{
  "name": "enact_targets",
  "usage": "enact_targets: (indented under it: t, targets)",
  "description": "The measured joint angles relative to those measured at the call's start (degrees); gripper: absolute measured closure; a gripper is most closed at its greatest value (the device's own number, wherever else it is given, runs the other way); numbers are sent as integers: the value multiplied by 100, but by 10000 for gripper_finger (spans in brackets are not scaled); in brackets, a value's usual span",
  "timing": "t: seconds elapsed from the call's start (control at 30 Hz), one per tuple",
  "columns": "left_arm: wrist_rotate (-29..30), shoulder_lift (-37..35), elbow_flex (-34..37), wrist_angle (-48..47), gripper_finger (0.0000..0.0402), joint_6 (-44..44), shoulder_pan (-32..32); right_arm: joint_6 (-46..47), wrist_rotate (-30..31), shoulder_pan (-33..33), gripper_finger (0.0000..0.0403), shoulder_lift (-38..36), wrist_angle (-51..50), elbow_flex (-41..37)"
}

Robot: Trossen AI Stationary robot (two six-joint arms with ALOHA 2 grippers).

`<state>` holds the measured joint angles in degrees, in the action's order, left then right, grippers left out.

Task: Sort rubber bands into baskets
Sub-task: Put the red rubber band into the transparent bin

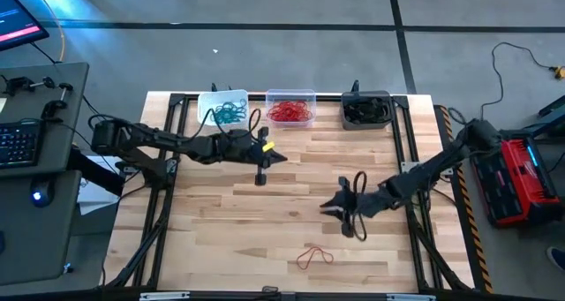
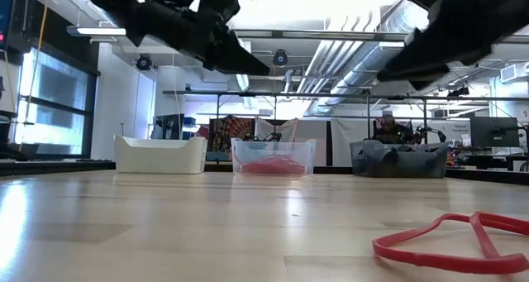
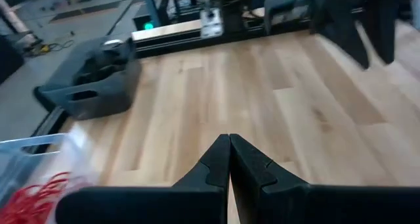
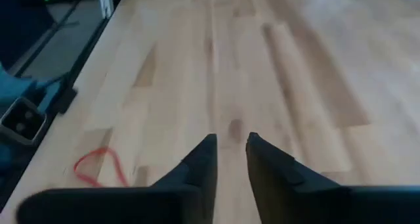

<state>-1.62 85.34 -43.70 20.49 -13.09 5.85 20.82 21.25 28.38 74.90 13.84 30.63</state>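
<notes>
Three baskets stand along the table's far edge: a white one (image 1: 222,109) with teal rubber bands, a clear one (image 1: 290,109) with red bands, and a dark grey one (image 1: 365,109) with dark bands. A single red rubber band (image 1: 313,257) lies flat near the front edge and also shows in the right wrist view (image 4: 98,165). My left gripper (image 3: 229,148) hovers shut and empty above the table, just in front of the clear basket. My right gripper (image 4: 230,148) hovers over the table's middle right, its fingers a little apart with nothing between them.
A black frame (image 1: 415,160) runs around the tabletop's edges. Bare wood lies between the baskets and the loose red band (image 2: 455,241). A desk with a keyboard (image 1: 18,142) stands left of the table, and a red case (image 1: 521,177) lies on the floor to the right.
</notes>
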Motion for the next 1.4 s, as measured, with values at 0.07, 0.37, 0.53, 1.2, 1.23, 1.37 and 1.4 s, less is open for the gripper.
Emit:
enact_targets:
  t: [0.07,0.37,0.53,1.2,1.23,1.37,1.4]
  targets:
    - [61,0,0,0,401,78,-149,160,39,193,316,284,-22,110]
    - [415,0,0,-11,401,207,-643,482,58,934,289,2111,-1083,1778]
    - [449,0,0,-11,401,207,-767,785,-25,1101,288,2914,-2360,2820]
    - [381,7,435,517,401,545,-735,157,-838,892,296,3505,-3522,3462]
    - [379,7,547,716,401,619,-733,115,-901,874,302,3505,-3511,3437]
    - [379,7,909,1196,401,899,-742,-34,-1225,802,338,3514,-3464,3419]
    - [384,7,969,1245,401,968,-744,-65,-1281,788,349,3514,-3461,3419]
